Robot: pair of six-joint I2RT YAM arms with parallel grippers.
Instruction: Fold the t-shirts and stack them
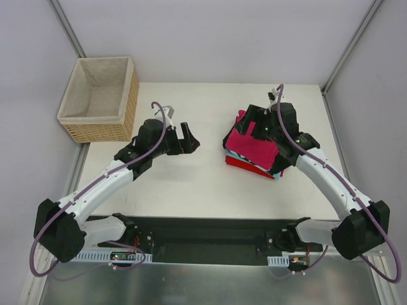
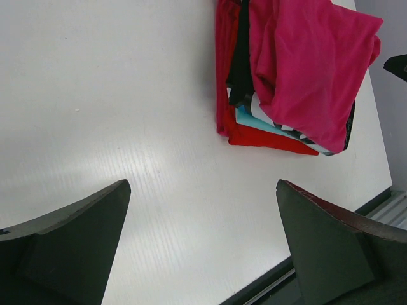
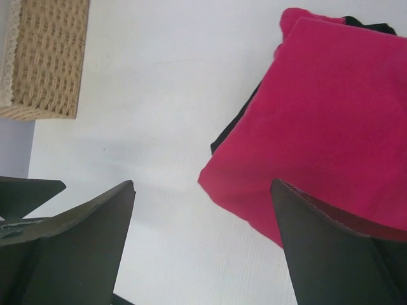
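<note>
The t-shirts lie in one stack on the right half of the table (image 1: pixel 191 184). A magenta-pink shirt (image 1: pixel 251 145) is on top, a bit rumpled, and a red one (image 1: pixel 236 162) is at the bottom. In the left wrist view the pink shirt (image 2: pixel 311 70) covers black (image 2: pixel 240 63), blue-and-white print (image 2: pixel 267 121) and red (image 2: pixel 254 135) layers. My right gripper (image 1: pixel 254 124) hovers over the stack's far left part, open (image 3: pixel 202 184), with nothing between its fingers above the pink shirt (image 3: pixel 324 121). My left gripper (image 1: pixel 188 140) stands open (image 2: pixel 203 183) over bare table, left of the stack.
A wicker basket (image 1: pixel 102 130) with beige lining stands on the table's far left corner, and its woven wall (image 3: pixel 48 57) shows in the right wrist view. Grey walls enclose the back and both sides. The arm bases sit along the near edge.
</note>
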